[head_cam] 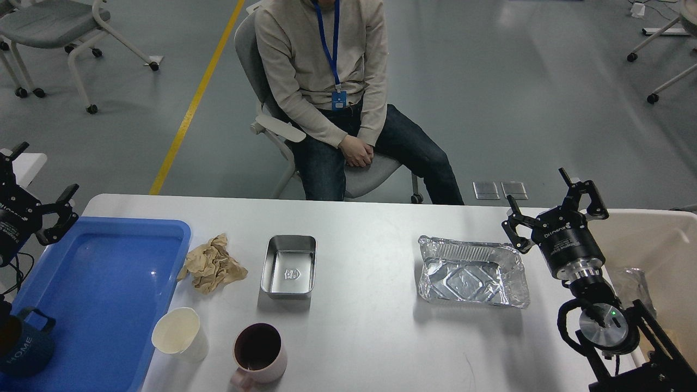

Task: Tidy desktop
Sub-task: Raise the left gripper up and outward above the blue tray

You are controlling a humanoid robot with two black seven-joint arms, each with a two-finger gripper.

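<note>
**White counter: items spread, both grippers free**

White and smooth, the counter [370, 337] fills the lower half of the head view, its far edge facing a seated person [332, 92] in a beige sweater with a blue lanyard.

Items on the counter, left to right:
- A blue tray [109, 294] lies at the left end. A dark blue mug [24, 348] marked "HOME" sits in its near left corner.
- Crumpled brown paper [211, 264] lies just beside the tray's right rim.
- A cream cup [177, 333] stands upright near the tray's near right corner.
- A pink mug [258, 351] with a dark interior stands to the right of the cup, handle toward the near edge.
- A steel tin [288, 265], rectangular and open-topped, sits beyond the mug, near the paper but apart from it.
- A foil tray [471, 270], dented at the rim, lies right of centre, well apart from the tin.

A beige bin [653, 245] stands at the right end; a clear crumpled wrapper [631, 286] lies inside it.

Left gripper [35, 190]: at the left edge of the view, above the tray's far left corner, partly cut off. Its fingers are spread and hold nothing.

Right gripper [550, 204]: raised between the foil tray and the bin, pointing away toward the far edge. Its fingers are released, spread wide, touching no item.
</note>
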